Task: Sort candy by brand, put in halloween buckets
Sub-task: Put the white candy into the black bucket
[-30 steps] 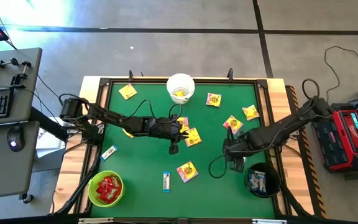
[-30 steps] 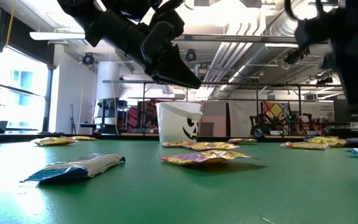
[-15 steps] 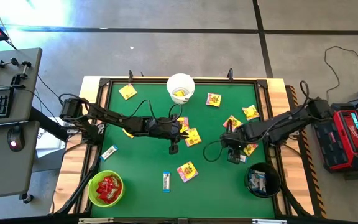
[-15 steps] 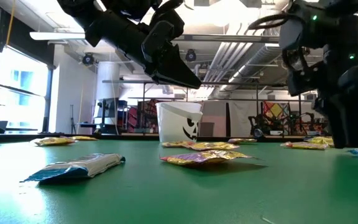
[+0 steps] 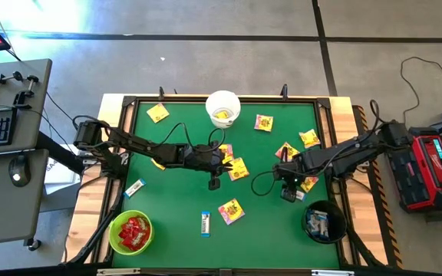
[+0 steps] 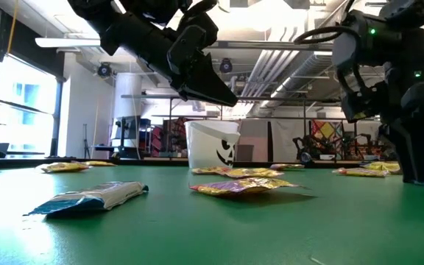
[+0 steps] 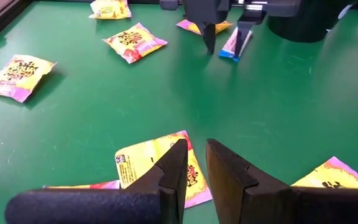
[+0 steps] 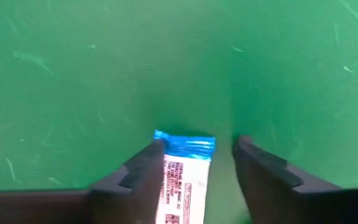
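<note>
The white-and-blue bar (image 8: 182, 171) lies flat on the green table (image 5: 175, 207) near the black bucket (image 5: 325, 222); it looks light, thin and crinkly, best pinched across its narrow width. The right gripper (image 8: 194, 165) straddles it with fingers spread, not yet holding it. The left gripper (image 7: 196, 163) hovers mid-table over yellow packets (image 7: 166, 165), fingers nearly together and empty.

Right gripper (image 8: 194, 165) is straddling a white-and-blue bar (image 8: 182, 168); the bar's near end is running off the right wrist frame edge, print too small to read. In the high view the bar is hiding under that gripper. Black bucket (image 5: 325, 222) at 5 o'clock: contents are white-and-blue bars. Left gripper (image 7: 194, 177) is covering part of a yellow packet (image 7: 145, 163). Low view is cropping both arms at 12 o'clock.
</note>
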You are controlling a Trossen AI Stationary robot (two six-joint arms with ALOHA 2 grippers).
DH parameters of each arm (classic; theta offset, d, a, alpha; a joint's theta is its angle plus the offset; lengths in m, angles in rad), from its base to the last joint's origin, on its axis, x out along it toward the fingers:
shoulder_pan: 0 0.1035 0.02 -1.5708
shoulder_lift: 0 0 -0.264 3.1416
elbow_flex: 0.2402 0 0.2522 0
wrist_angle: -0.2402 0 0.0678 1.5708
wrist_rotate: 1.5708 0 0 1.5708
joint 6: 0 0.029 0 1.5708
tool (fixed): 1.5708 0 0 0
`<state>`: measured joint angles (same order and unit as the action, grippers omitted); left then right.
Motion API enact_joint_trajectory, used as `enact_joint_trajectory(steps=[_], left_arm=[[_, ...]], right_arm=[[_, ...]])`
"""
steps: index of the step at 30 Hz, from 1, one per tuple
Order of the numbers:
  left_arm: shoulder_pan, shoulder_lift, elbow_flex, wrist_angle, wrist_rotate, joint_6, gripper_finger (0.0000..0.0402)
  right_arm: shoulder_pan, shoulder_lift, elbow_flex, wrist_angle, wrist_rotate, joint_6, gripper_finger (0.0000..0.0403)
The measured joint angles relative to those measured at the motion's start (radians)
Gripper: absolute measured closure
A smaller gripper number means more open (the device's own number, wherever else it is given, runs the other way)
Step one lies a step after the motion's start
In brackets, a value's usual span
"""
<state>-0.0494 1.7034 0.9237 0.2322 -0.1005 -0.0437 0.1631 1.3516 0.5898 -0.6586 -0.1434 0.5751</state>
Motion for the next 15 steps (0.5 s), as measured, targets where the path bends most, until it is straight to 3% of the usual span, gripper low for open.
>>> enact_joint_trajectory(steps=[8, 15], left_arm=[[0.0, 0.0, 0.0, -0.003, 0.0, -0.007, 0.0353], [0.0, 0.0, 0.0, -0.003, 0.0, -0.006, 0.0353]], right_arm=[[0.001, 0.001, -0.002, -0.014, 0.011, -0.024, 0.0381], [0.012, 0.003, 0.021, -0.039, 0.053, -0.023, 0.04]])
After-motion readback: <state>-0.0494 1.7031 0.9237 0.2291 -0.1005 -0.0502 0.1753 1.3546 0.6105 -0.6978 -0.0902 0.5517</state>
